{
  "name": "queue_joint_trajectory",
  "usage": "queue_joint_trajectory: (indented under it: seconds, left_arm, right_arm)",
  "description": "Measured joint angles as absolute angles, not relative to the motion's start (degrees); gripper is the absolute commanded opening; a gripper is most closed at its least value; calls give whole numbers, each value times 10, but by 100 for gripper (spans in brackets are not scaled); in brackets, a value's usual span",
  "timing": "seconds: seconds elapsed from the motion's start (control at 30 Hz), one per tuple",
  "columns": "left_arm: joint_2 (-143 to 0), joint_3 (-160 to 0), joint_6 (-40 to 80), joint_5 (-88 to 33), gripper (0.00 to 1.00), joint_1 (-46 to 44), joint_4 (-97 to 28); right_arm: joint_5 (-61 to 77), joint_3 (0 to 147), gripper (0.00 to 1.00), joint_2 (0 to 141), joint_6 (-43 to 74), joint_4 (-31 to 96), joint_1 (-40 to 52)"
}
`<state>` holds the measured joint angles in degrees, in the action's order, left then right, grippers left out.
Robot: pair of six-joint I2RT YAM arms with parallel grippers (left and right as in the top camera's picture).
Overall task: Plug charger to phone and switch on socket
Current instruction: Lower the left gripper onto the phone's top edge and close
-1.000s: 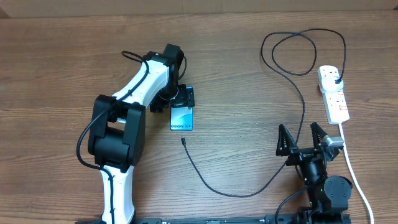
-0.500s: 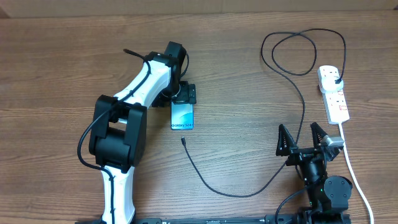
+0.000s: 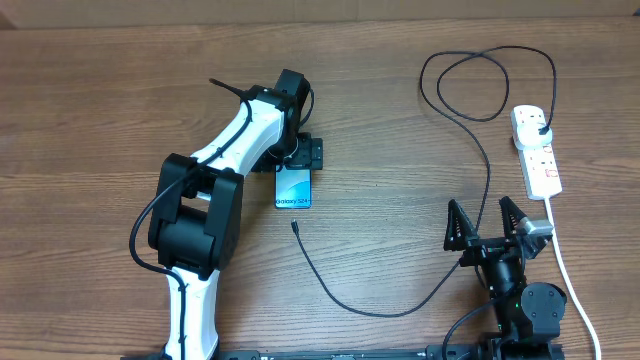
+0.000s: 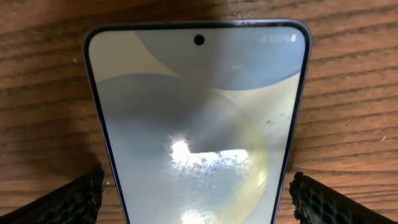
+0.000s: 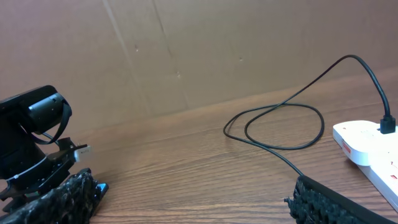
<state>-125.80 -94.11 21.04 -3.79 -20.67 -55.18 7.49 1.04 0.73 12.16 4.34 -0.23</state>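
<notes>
Slippage is the risk: left pincer (image 4: 199, 202), jaws wide open, straddles the phone (image 3: 293, 188) at centre frame; an off-centre close could skid it across the desk (image 3: 100, 100) onto the charger (image 3: 375, 314). Right pincer (image 3: 487, 222) sits open, lower right, below the socket (image 3: 536, 150).

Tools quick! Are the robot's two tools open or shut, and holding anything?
Left tool: open, straddling the phone, not gripping it.
Right tool: open, empty.

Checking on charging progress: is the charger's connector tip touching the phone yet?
Apart. The overhead view shows a strip of bare table between the charger tip and the near edge of the phone.
</notes>
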Motion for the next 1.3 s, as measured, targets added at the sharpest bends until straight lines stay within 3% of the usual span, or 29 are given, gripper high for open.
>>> queue_joint_trajectory:
  seconds: [0.83,1.3]
  left_arm:
    - [-1237,-900,243,-25,100,-209,-505]
    - [-1242,-909,252,-4,100,-210,-546]
  right_arm:
    - [75,10,100,7,122,43,-2]
    - [75,10,100,7,122,43,-2]
